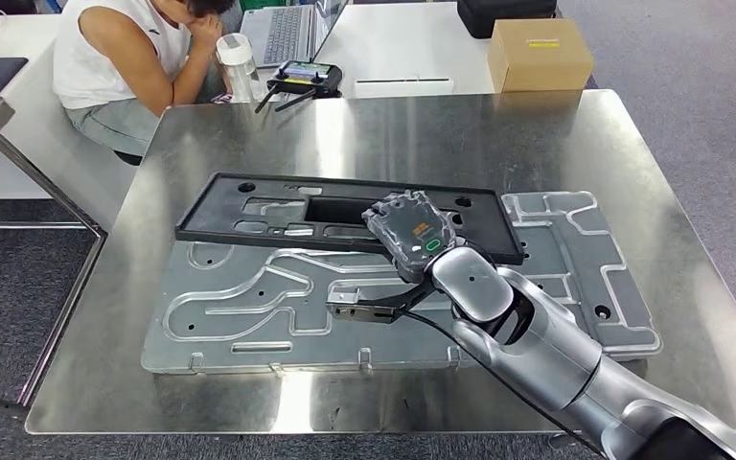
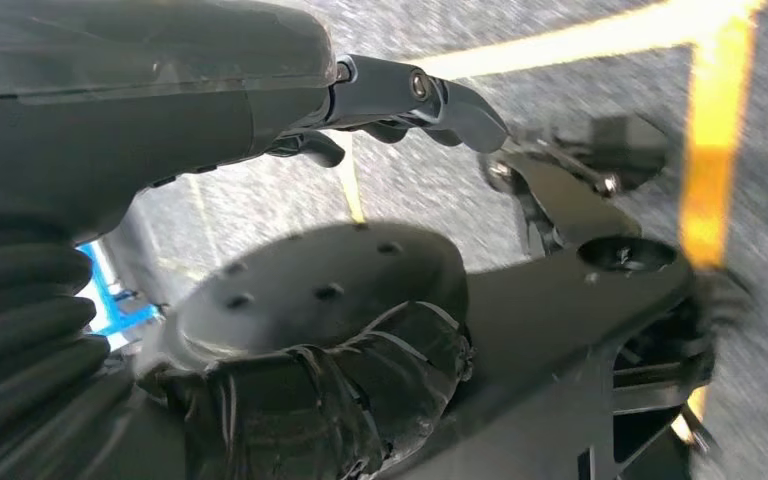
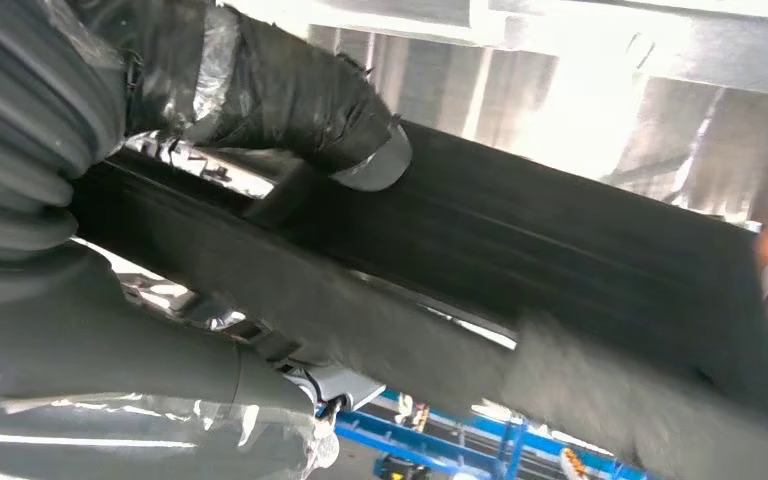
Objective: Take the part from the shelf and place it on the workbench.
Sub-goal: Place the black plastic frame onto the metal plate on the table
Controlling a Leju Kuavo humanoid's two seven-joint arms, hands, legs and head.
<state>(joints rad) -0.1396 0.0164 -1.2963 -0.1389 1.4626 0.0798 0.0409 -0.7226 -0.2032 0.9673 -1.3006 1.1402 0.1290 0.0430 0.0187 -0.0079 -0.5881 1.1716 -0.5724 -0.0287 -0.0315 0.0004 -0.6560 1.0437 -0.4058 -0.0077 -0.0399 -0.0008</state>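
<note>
Gripping the flat black plastic part (image 1: 345,213) by its near long edge, the right hand (image 1: 412,233) is holding it over the grooved grey plate (image 1: 594,278) on the shiny steel workbench (image 1: 632,144), whose margins are lying bare.

A grey machined metal plate (image 1: 249,307) with raised channels and cut-outs lies flat, its long side parallel to the near edge. Beyond the far edge, on a white table (image 1: 412,43), stand a cardboard box (image 1: 540,54), a black case (image 1: 506,14), an open laptop (image 1: 292,31), a clear plastic bottle (image 1: 238,67) and a black handheld controller (image 1: 307,77) with two antennas. A seated person (image 1: 134,57) in a white sleeveless top leans beside the bottle.
</note>
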